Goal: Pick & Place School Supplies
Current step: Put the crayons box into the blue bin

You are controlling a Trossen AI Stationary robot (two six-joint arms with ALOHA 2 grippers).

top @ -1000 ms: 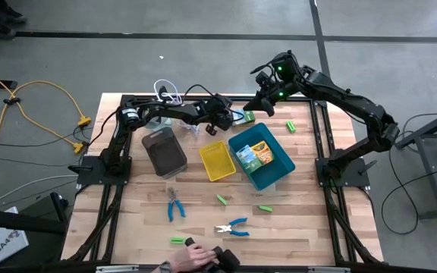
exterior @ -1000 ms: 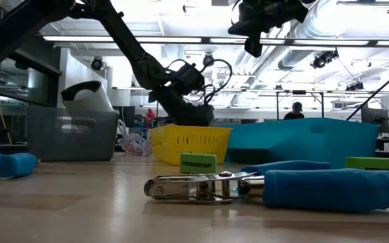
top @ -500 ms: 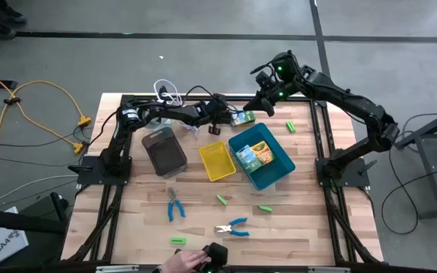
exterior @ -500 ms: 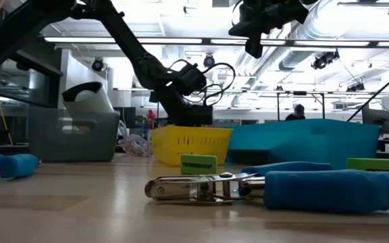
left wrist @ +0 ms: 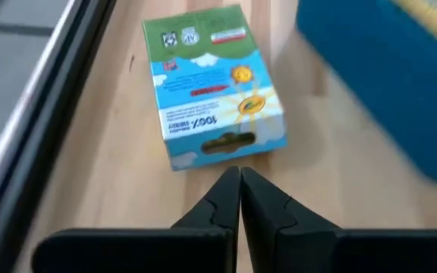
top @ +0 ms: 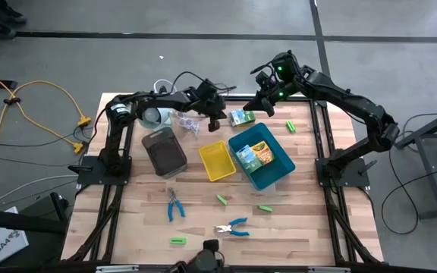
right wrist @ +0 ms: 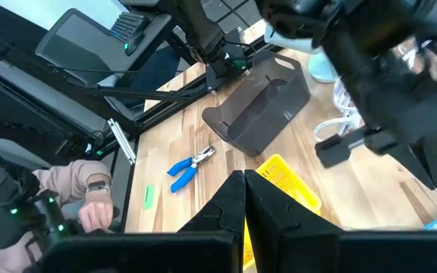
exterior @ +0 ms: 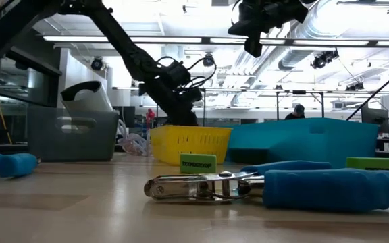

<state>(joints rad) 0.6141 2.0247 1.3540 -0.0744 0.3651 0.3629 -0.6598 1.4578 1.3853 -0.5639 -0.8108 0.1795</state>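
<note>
A small green-and-blue printed box (top: 241, 117) (left wrist: 215, 87) lies flat on the table near its far edge, beside the blue tray (top: 278, 173). My left gripper (top: 217, 114) (left wrist: 239, 176) is shut and hovers just left of the box without touching it. My right gripper (top: 261, 101) (right wrist: 243, 180) is shut and empty, held high over the far edge. Two blue-handled pliers (top: 175, 205) (top: 234, 226) and green blocks (top: 221, 199) (top: 265, 207) (top: 177, 240) lie flat on the near half. Another green block (top: 290, 126) lies at the far right.
A yellow-orange pack and a green-and-blue box lie in the blue tray. The yellow tray (top: 217, 173) and grey tray (top: 164, 150) stand left of it. A white round device (top: 154, 115) with a cord (top: 180, 121) sits at the far left. A person's hand (right wrist: 93, 216) is at the near edge.
My left gripper has turned but is still close to the printed box. The box lies where it was. The person's hand at the near edge has pulled back off the table.
</note>
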